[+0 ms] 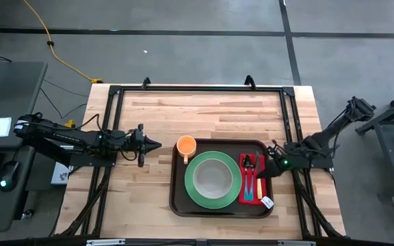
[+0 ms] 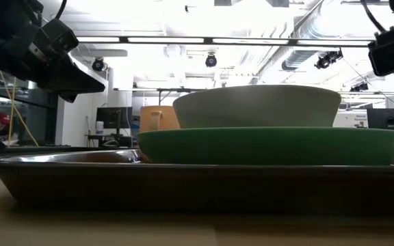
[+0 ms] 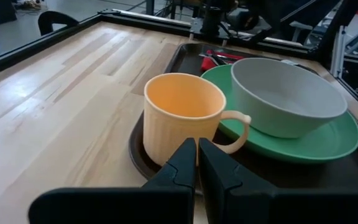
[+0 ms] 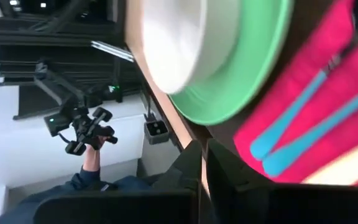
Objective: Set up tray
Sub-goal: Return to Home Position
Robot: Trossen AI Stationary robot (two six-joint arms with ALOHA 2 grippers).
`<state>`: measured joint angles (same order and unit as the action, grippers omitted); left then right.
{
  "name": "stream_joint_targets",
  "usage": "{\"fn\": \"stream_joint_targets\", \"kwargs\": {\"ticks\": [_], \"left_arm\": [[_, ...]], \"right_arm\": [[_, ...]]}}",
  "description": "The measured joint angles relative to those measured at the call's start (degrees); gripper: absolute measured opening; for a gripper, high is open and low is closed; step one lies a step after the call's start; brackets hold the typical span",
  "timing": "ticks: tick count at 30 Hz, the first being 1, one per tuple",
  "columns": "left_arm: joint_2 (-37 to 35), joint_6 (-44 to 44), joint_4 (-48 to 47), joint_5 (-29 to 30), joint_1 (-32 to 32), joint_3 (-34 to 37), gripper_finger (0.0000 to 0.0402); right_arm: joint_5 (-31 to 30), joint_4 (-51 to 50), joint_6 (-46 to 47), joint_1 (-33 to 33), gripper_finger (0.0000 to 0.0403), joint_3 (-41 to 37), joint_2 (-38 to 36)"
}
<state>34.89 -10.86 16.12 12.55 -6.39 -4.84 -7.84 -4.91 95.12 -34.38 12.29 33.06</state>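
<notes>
- The dark-brown tray [image 1: 176, 195] is set on the wooden table [image 1: 142, 198], right of centre.
- A green plate [image 1: 191, 184] with a pale bowl [image 1: 214, 176] is placed at its middle.
- An orange mug [image 1: 186, 145] is placed in the corner nearest the left gripper.
- A red napkin [image 1: 243, 195] is laid beside the plate.
- Two blue utensils [image 4: 289, 127] and a yellow knife [image 1: 259, 190] are laid on the napkin.
- The left gripper [image 1: 157, 144] is held above bare table near the mug, fingers pressed together, nothing held.
- The right gripper [image 1: 264, 175] is held over the napkin's outer edge, fingers together and empty.
</notes>
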Motion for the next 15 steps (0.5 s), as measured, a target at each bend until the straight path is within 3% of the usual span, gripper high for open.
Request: {"fn": "stream_joint_targets", "kwargs": {"ticks": [9,15], "left_arm": [[0.0,-3.23,0.04,-0.51,0.0,0.0,0.0046],[0.0,-2.51,0.04,-2.85,0.0,0.0,0.0046]], "right_arm": [[-7.49,0.02,-15.34,-0.44,0.0,0.02,-5.91],[-8.79,0.04,-24.97,-0.44,0.0,0.02,-10.98]]}}
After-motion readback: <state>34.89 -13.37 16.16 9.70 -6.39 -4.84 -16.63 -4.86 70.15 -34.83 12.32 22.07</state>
